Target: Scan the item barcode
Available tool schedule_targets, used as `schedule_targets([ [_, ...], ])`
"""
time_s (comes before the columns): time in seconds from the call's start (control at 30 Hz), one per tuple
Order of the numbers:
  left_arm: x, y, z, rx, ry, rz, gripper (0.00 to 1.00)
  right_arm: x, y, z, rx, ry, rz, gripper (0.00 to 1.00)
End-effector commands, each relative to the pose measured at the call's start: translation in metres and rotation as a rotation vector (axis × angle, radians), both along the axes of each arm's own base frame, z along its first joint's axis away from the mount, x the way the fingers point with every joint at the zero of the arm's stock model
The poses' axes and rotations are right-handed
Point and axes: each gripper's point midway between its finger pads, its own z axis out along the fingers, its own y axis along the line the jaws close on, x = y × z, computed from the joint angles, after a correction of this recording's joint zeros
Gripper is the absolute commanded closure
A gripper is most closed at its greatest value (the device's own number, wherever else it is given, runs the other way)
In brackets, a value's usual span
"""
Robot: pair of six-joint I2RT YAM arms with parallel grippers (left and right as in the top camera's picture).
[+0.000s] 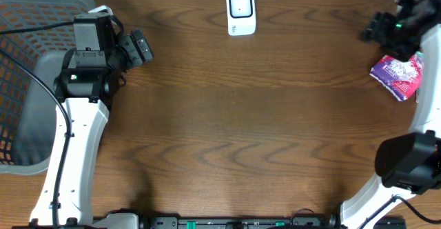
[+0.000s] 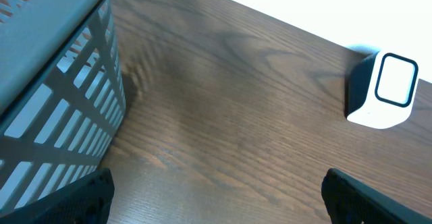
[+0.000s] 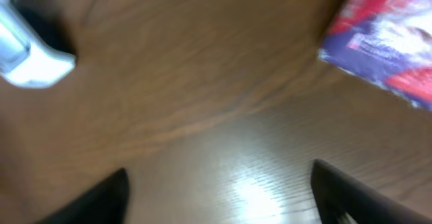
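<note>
Because the packet point(image 1: 397, 75) lies far out to the right of the scanner point(image 1: 241, 12), near the edge of the worktop point(image 1: 227, 118), the right arm is plainly the nearer one for the pickup. The right gripper point(image 1: 386, 29) hovers just beside the packet, on the side nearer the scanner. Its jaws are apart and empty: the blurred wrist view shows only bare wood between the fingers point(image 3: 101, 197), with the packet off to the upper right of that gap. The packet lies flat and askew, its long side seeming to slant away from the scanner, so I judge the gripper must shift over it and close across the shorter width. The scanner stands well apart from both. Farther off, on the scanner's left, the left gripper point(image 1: 141, 47) waits wide open and empty beside the basket point(image 1: 27, 84).
</note>
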Motion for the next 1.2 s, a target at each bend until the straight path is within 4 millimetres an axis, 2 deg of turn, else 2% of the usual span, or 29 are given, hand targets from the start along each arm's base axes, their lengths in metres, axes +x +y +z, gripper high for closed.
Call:
schedule_targets([
  [0.0, 0.002, 0.001, 0.003, 0.002, -0.007, 0.005, 0.02, -0.006, 0.023, 0.008, -0.047, 0.003, 0.074, 0.01],
  [0.17, 0.002, 0.001, 0.003, 0.002, -0.007, 0.005, 0.02, -0.021, 0.048, 0.013, -0.043, 0.035, 0.127, 0.01],
  [0.33, 0.002, 0.001, 0.003, 0.002, -0.007, 0.005, 0.02, -0.037, 0.068, 0.030, -0.065, 0.017, 0.173, 0.01],
  [0.43, 0.002, 0.001, 0.003, 0.002, -0.007, 0.005, 0.02, -0.050, 0.082, 0.041, -0.110, -0.017, 0.210, 0.01],
  [0.53, 0.002, 0.001, 0.003, 0.002, -0.007, 0.005, 0.02, -0.065, 0.091, 0.039, -0.189, -0.044, 0.229, 0.01],
  [0.67, 0.002, 0.001, 0.003, 0.002, -0.007, 0.005, 0.02, -0.085, 0.110, 0.019, -0.261, -0.108, 0.263, 0.01],
  [0.83, 0.002, 0.001, 0.003, 0.002, -0.007, 0.005, 0.02, -0.114, 0.139, -0.029, -0.268, -0.074, 0.395, 0.01],
  [1.0, 0.002, 0.001, 0.003, 0.002, -0.007, 0.005, 0.02, -0.138, 0.143, -0.067, -0.272, 0.036, 0.444, 0.01],
  [1.17, 0.002, 0.001, 0.003, 0.002, -0.007, 0.005, 0.02, -0.152, 0.141, -0.088, -0.267, 0.102, 0.457, 0.01],
])
